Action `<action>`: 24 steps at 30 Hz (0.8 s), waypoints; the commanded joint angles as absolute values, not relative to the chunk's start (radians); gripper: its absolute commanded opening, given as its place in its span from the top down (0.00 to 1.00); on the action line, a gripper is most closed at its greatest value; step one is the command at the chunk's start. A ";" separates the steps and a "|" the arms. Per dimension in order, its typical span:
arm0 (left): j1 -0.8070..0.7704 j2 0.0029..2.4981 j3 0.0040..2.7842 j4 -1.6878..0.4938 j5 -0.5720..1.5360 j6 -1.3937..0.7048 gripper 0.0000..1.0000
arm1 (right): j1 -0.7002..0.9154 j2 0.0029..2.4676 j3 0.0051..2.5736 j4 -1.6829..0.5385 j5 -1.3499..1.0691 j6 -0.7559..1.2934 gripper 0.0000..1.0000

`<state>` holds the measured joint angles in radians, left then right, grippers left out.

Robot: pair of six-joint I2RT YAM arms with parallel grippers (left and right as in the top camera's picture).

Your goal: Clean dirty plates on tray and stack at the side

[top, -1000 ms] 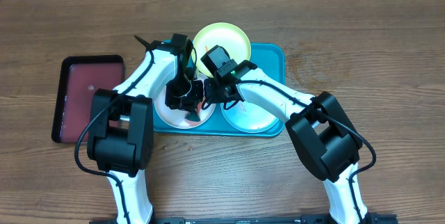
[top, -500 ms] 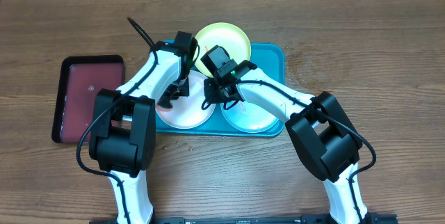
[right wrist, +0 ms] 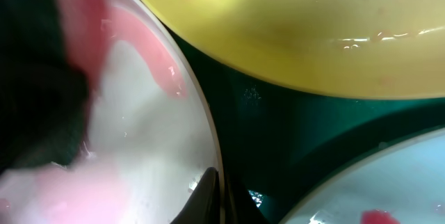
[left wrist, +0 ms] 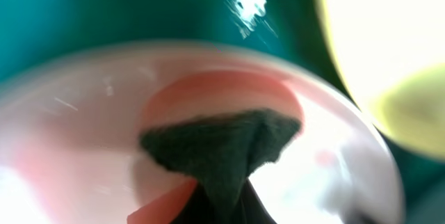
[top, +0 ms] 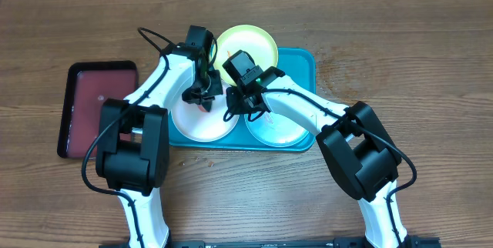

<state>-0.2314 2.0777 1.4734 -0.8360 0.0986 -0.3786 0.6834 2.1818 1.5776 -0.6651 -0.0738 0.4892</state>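
Now the left fingers [top: 202, 94] are squeezed tight on a dark scrub pad [left wrist: 222, 140]. The pad hangs down from them and presses flat on the white plate [top: 196, 127]. It sits on the far part of that plate, on the side near the yellow-green plate [top: 250, 44]. Red sauce [left wrist: 215, 92] is smeared on the white plate all around the pad, and some pink is spread thin over the rest of the plate.

The right fingers [top: 245, 108] are pinched shut on the rim of the white plate, on its right side. In the right wrist view the thin rim runs straight down into the fingers [right wrist: 219, 195]. So both sets of fingers touch the same plate: one from above through the pad, one at the edge.

All three plates lie in the teal tray [top: 304, 63]. The white plate is at the left, the mint-blue plate [top: 276, 130] is just beside it at the right, and the yellow-green plate is behind them, sticking out over the far rim of the tray. The mint-blue plate has a small red spot near its edge. The yellow-green plate looks wet and shiny, with only tiny specks.

The tray sits on the wooden worktop [top: 400, 40]. A dark-red tray [top: 100, 109] lies to the left, well apart from the fingers.
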 commanded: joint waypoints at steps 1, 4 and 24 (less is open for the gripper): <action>-0.263 2.090 1.468 -0.898 0.289 -0.308 0.96 | 0.692 2.209 1.578 -0.668 -0.065 0.475 0.96; -0.262 2.090 1.468 -0.966 0.289 -0.226 0.96 | 0.692 2.209 1.578 -0.668 -0.065 0.475 0.96; -0.260 2.090 1.469 -1.084 -0.418 -0.354 0.96 | 0.692 2.209 1.578 -0.667 -0.069 0.474 0.96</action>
